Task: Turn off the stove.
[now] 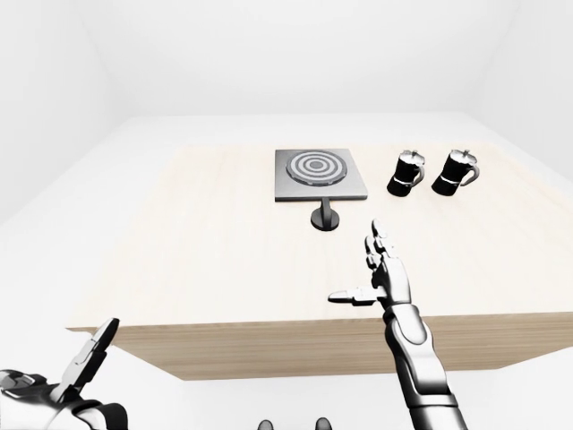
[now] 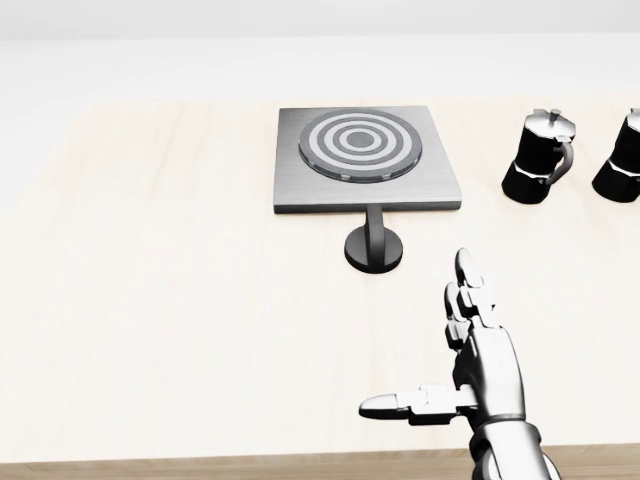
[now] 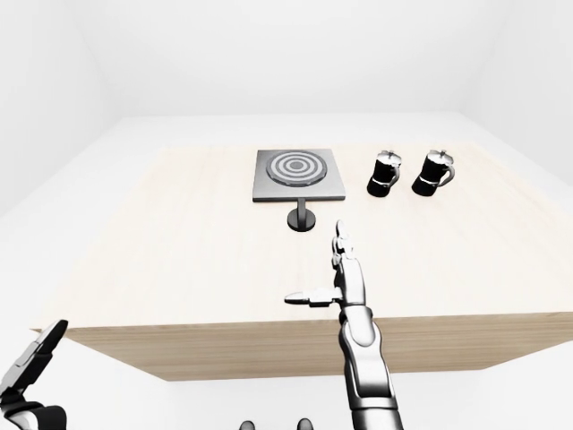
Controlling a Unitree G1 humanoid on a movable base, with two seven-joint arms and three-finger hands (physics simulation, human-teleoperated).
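Observation:
A square grey stove (image 2: 367, 160) with a ringed burner lies on the wooden table (image 2: 150, 300), toward the top middle of the head view. Its black round knob (image 2: 374, 246) stands just below the stove's lower edge. My right hand (image 2: 440, 360) is open, fingers stretched toward the stove and thumb out to the left, over the table below and right of the knob, apart from it. My left hand (image 1: 85, 358) is open, low at the bottom left of the left-eye view, off the table.
Two black moka pots (image 2: 538, 156) (image 2: 622, 160) stand on the table to the right of the stove. The table's near edge (image 1: 269, 345) runs across the lower part of the left-eye view. White floor and walls surround the table.

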